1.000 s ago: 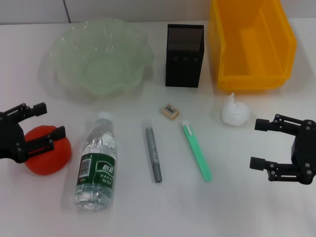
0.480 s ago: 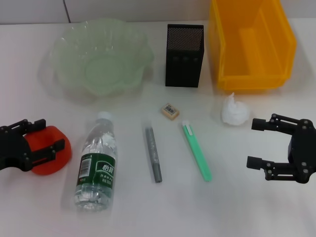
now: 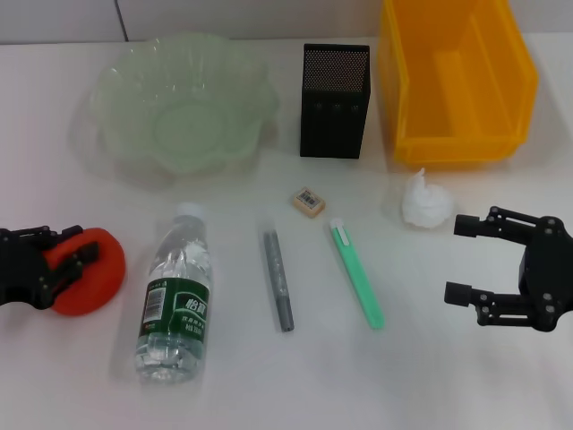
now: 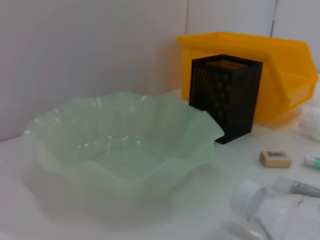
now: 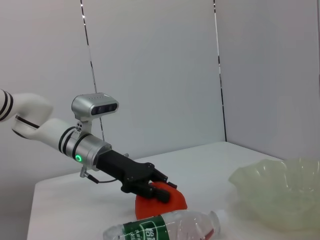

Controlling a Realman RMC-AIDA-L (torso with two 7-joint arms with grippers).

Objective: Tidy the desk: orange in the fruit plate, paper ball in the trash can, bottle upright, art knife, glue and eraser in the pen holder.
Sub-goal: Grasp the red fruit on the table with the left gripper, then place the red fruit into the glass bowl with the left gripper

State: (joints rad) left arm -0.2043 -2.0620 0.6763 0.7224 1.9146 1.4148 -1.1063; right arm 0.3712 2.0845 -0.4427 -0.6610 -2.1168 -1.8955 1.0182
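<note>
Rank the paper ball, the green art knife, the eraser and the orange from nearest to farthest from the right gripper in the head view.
From the right gripper:
1. Paper ball, just ahead of it, by the yellow bin.
2. Green art knife, toward the table's middle.
3. Eraser, farther in, before the pen holder.
4. Orange, far across, at the left gripper.

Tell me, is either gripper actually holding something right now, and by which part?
The left gripper is closed around the orange, gripping its left side on the table. The right gripper is open, holding nothing, beside the paper ball.
</note>
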